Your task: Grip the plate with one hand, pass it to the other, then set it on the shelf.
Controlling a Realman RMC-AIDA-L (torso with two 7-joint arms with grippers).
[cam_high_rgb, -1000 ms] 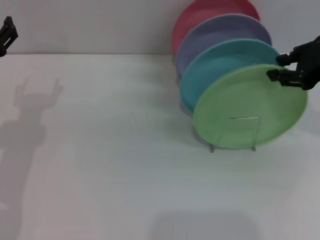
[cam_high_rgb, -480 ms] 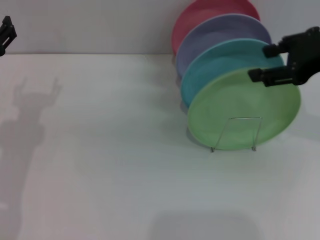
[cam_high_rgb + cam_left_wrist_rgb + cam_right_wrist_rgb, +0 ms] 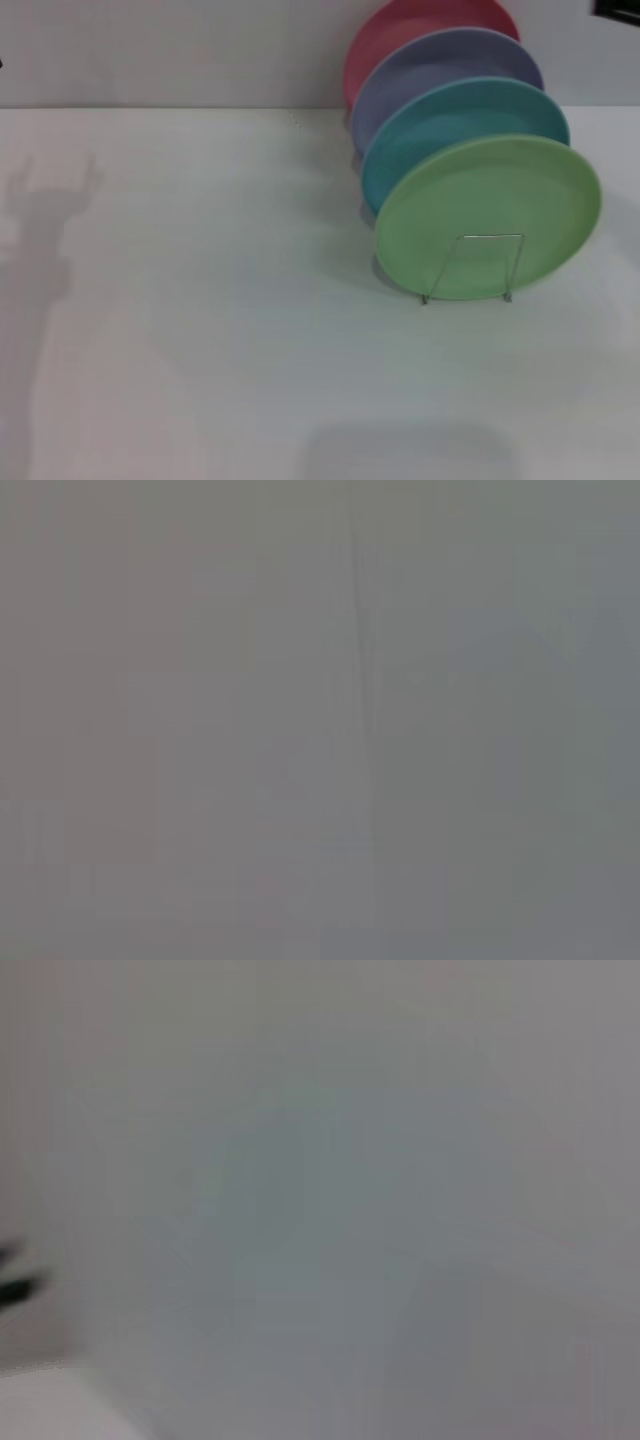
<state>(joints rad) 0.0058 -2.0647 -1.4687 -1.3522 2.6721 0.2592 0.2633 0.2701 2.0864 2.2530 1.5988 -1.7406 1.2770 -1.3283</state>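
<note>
The light green plate [image 3: 487, 190] stands on edge in the front slot of the silver wire shelf [image 3: 492, 237], at the right of the white table in the head view. Nothing touches it. Of my right gripper, only a black sliver [image 3: 615, 8] shows at the top right corner, well above and clear of the plate. My left gripper is out of view; only its shadow [image 3: 40, 230] lies on the table at the left. Both wrist views show blank grey surfaces.
Behind the green plate, a turquoise plate [image 3: 450, 115], a lavender plate [image 3: 440, 65] and a red plate [image 3: 410, 20] stand in the same rack, close to the back wall. The white table [image 3: 200, 350] stretches out to the left and front.
My right gripper has let go of the green plate's top rim and risen up and to the right, nearly out of view. The plate has settled in the rack. My left gripper has left the view.
</note>
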